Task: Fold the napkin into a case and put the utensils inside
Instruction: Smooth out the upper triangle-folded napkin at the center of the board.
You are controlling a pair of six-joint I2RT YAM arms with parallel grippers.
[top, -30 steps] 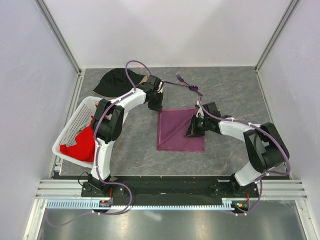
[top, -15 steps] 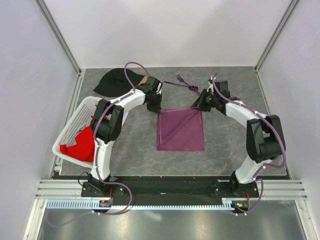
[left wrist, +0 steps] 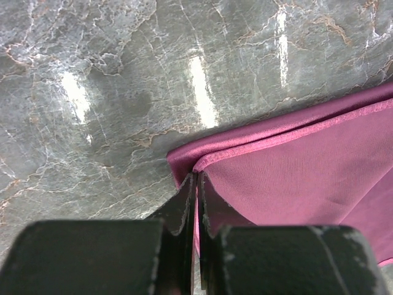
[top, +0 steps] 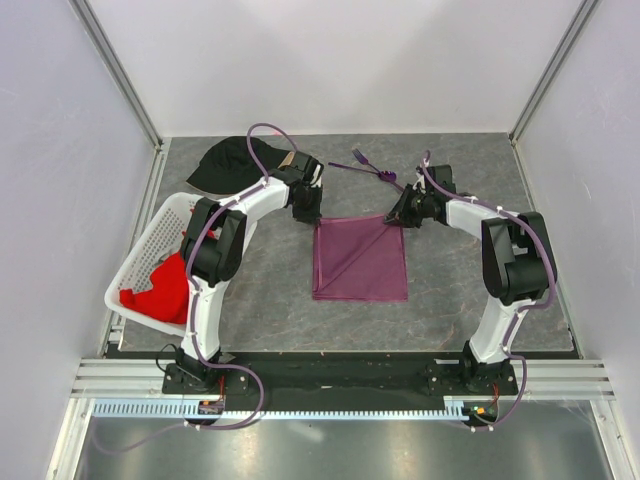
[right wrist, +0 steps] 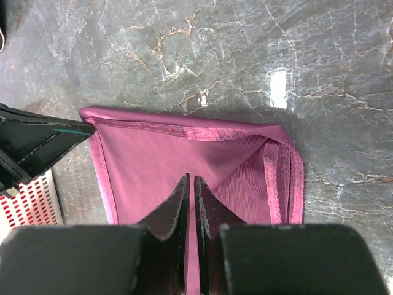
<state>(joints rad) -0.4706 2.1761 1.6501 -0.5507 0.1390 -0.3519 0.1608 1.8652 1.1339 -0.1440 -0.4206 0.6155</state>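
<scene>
The grey, marble-veined table (top: 450, 290) has a glossy surface. At its left edge I see a white plastic lattice basket (top: 152, 238) holding a crumpled red cloth (top: 160, 290). The square plum-purple napkin (top: 360, 265), thin with a slight sheen and stitched hems, lies flat mid-table with one diagonal crease. A rounded black fabric cap (top: 225, 165) sits at the far left. The slender purple plastic utensils (top: 370, 168) lie on the table beyond the napkin, apart from it. The left gripper (left wrist: 195, 179) has its jaws closed at the napkin's far-left corner; I cannot tell if cloth is nipped. The right gripper (right wrist: 191, 182) hovers closed just over the napkin near its far-right corner.
</scene>
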